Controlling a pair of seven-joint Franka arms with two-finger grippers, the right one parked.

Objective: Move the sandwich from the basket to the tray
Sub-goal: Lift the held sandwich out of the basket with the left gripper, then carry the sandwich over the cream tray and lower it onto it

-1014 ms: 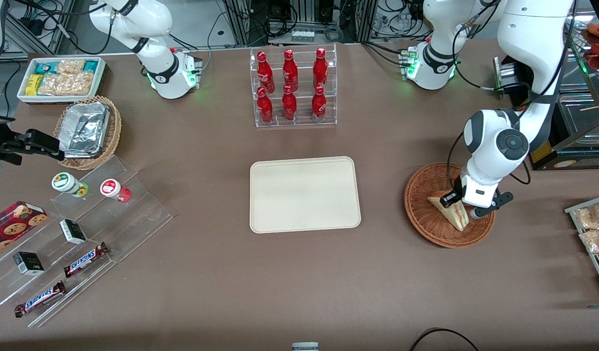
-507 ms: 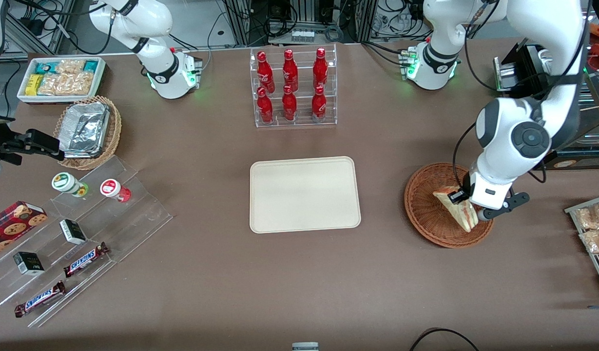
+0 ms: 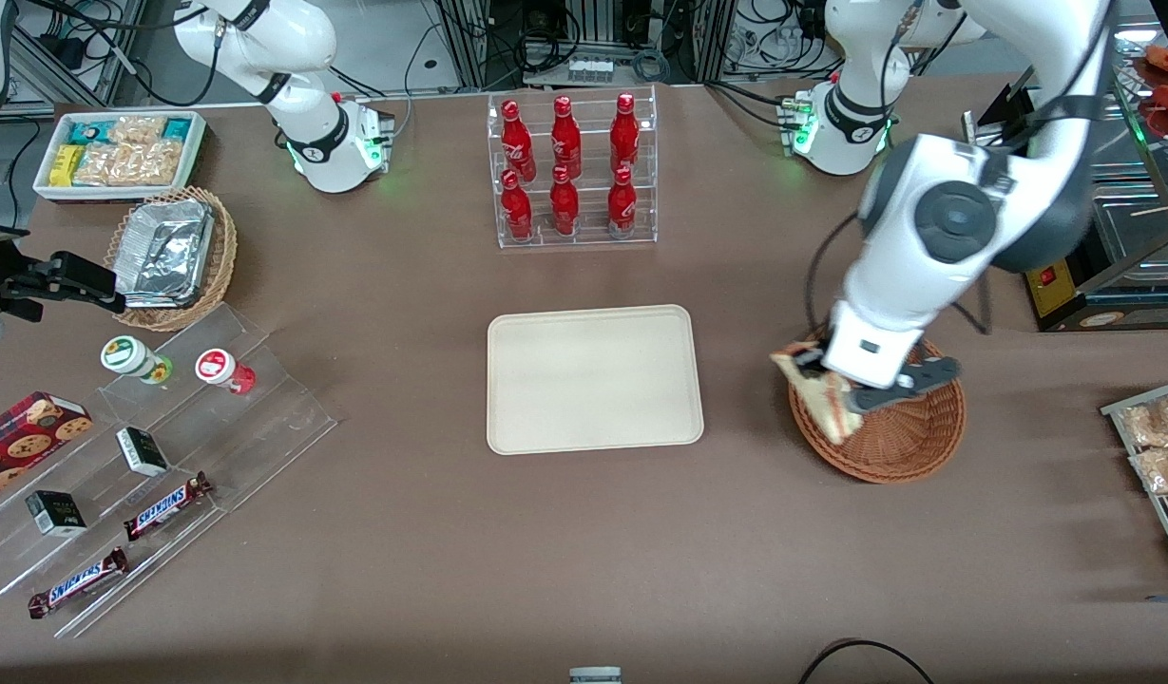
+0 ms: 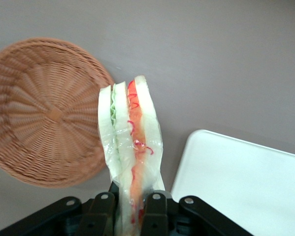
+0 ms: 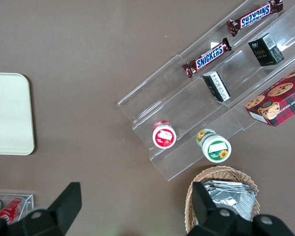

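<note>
Sandwich [image 3: 817,396] hangs clamped in the gripper [image 3: 835,388], lifted over the basket [image 3: 911,437] rim nearest the tray [image 3: 593,380] in the front view. Wrist view: fingers [image 4: 154,209] pinch the sandwich [image 4: 130,147] upright between basket [image 4: 44,130] and tray [image 4: 241,187].

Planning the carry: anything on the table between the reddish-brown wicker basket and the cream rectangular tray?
No. Front view shows only bare brown tabletop between basket and tray. The gripper holds the wrapped triangular sandwich above the basket's rim.

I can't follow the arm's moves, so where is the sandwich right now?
The sandwich is clamped in the left arm's hand, lifted out over the basket rim on the side facing the tray.
</note>
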